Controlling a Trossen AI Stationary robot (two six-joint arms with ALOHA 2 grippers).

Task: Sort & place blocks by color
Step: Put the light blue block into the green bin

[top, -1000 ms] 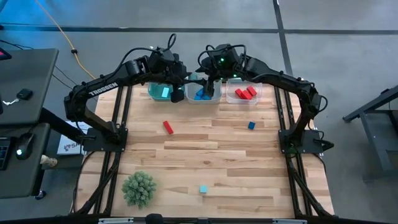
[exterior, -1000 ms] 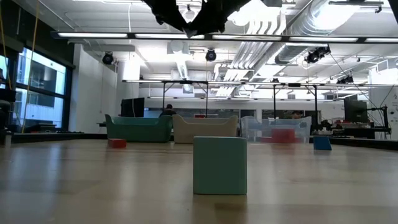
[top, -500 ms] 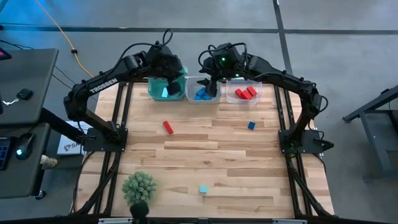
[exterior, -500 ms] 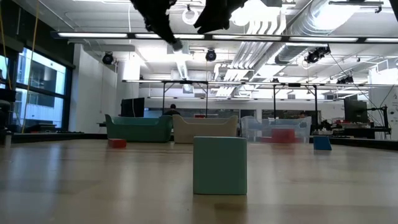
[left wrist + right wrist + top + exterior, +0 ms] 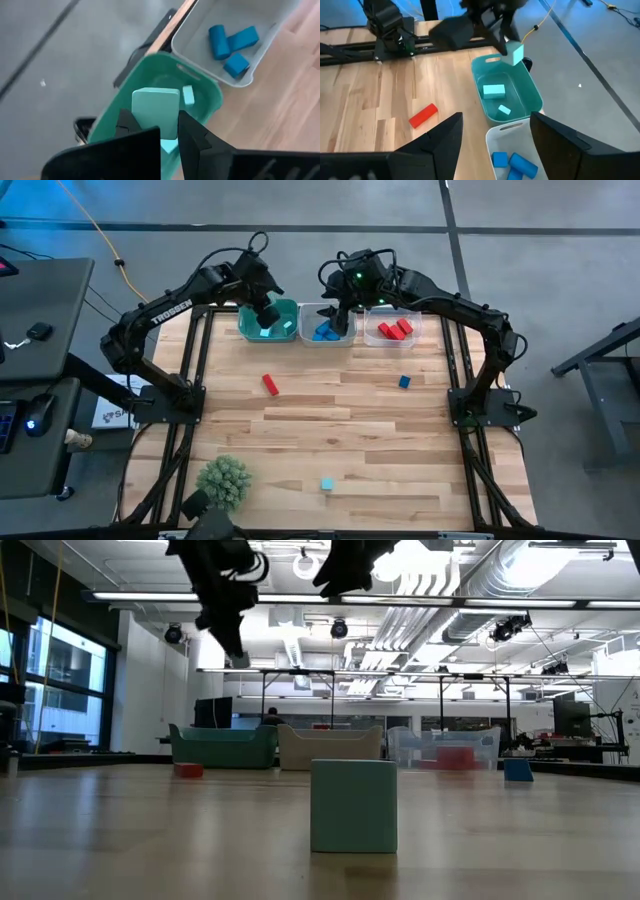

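Wood table [image 5: 330,405] holds three bins, part-filled by colour. Your left gripper [image 5: 167,131], clamped on a teal block [image 5: 155,111], hangs over the teal bin [image 5: 285,308]; your right gripper [image 5: 495,135] gapes above the blue bin [image 5: 345,330]. Red [image 5: 270,384], blue [image 5: 404,382] and teal [image 5: 326,484] strays remain.

Grey concrete floor [image 5: 560,270] crossed by dark seam lines, yellow cable [image 5: 95,230] trailing over it. Dark desk [image 5: 35,320] beside the wooden table [image 5: 340,440]. Beyond, an open workshop: white ceiling ducts [image 5: 470,580], strip lights [image 5: 150,597], tall windows [image 5: 55,690], metal frame benches [image 5: 470,705].
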